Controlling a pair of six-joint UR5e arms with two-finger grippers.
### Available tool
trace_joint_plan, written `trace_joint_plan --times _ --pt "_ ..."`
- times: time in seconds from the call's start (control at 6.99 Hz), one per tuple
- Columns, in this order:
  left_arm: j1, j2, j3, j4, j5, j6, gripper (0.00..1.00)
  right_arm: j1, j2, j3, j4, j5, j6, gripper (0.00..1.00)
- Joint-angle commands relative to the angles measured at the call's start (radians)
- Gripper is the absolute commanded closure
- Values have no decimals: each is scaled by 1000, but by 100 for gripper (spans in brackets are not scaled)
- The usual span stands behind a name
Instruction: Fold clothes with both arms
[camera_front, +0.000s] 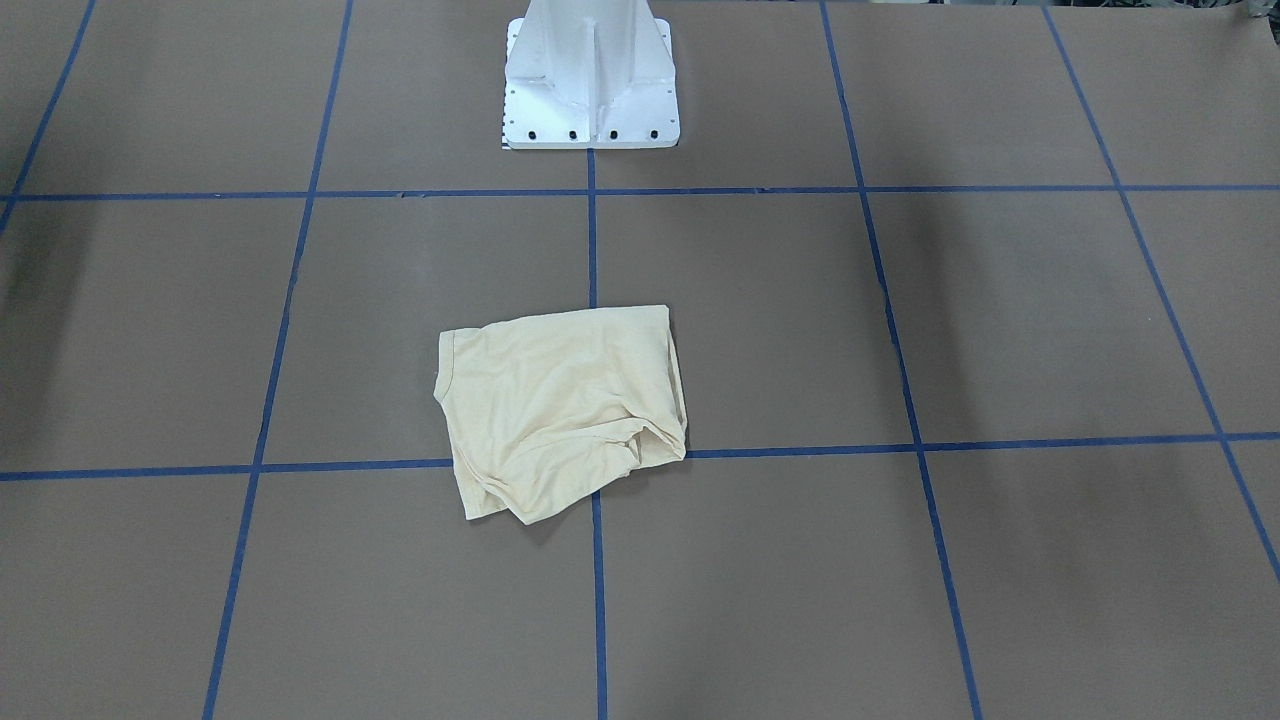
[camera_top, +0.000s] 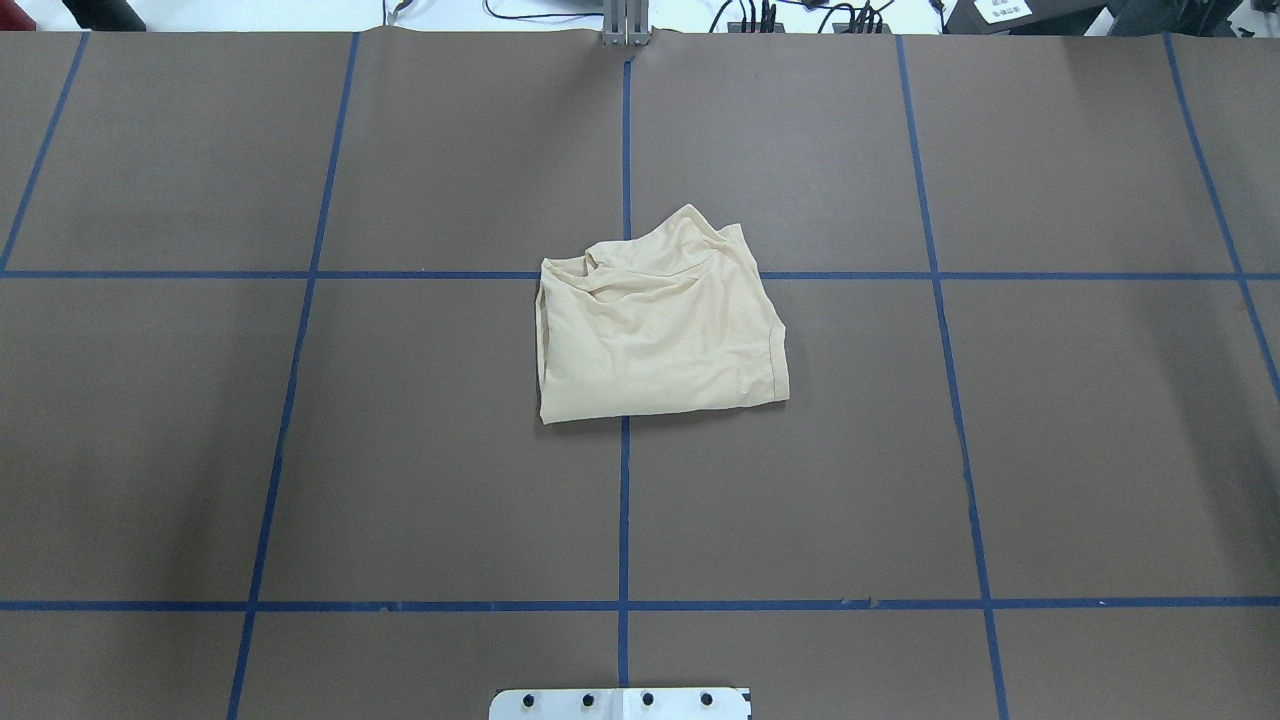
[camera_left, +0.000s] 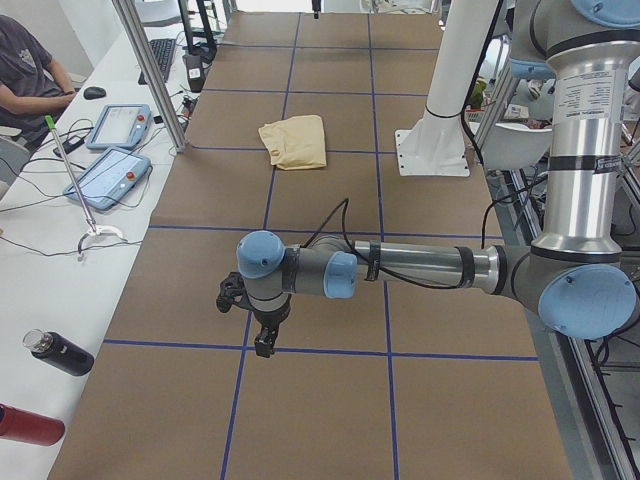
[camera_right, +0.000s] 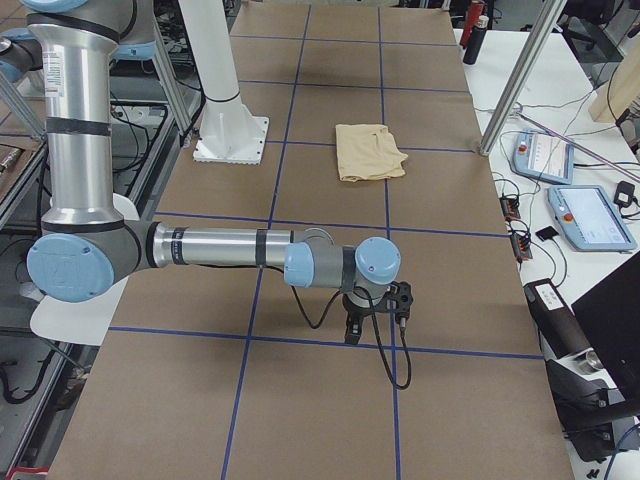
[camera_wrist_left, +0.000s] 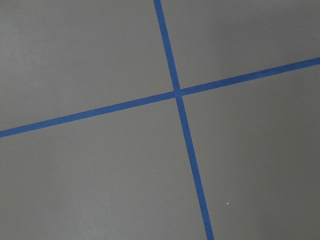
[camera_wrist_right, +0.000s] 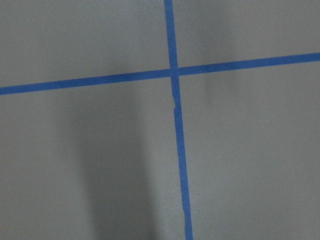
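The clothes are one pale cream-yellow shirt (camera_front: 560, 400), folded into a rough, rumpled rectangle at the middle of the brown table (camera_top: 655, 320). It lies on a crossing of blue tape lines, and no print shows. In the exterior left view the shirt (camera_left: 294, 142) is far beyond my left gripper (camera_left: 262, 340), which hangs low over the table near its end. In the exterior right view my right gripper (camera_right: 353, 330) hangs low near the opposite end, well away from the shirt (camera_right: 368, 152). My right gripper is open, but I cannot tell whether the left one is open or shut. Both wrist views show only table and tape.
The white pedestal base (camera_front: 590, 90) stands behind the shirt on the robot's side. Blue tape (camera_wrist_left: 176, 92) divides the table into a grid. A seated person (camera_left: 25, 70), tablets (camera_left: 108, 175) and bottles (camera_left: 60, 352) are on the side bench. Control pendants (camera_right: 590, 215) also lie there.
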Motion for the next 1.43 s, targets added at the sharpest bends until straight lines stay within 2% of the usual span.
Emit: trace_joint_plan --times 0.0,0.43,1.14,1.29 --pt "-1 0 -1 0 1 0 0 -1 -13 110 -1 -44 141 0" --pt "0 0 -1 -1 3 0 1 0 -46 121 -1 -26 135 0" --pt "0 0 2 0 -1 -6 0 0 -43 113 1 -27 148 0" --pt "0 -3 1 -1 -10 -117 0 0 -43 113 1 -29 148 0"
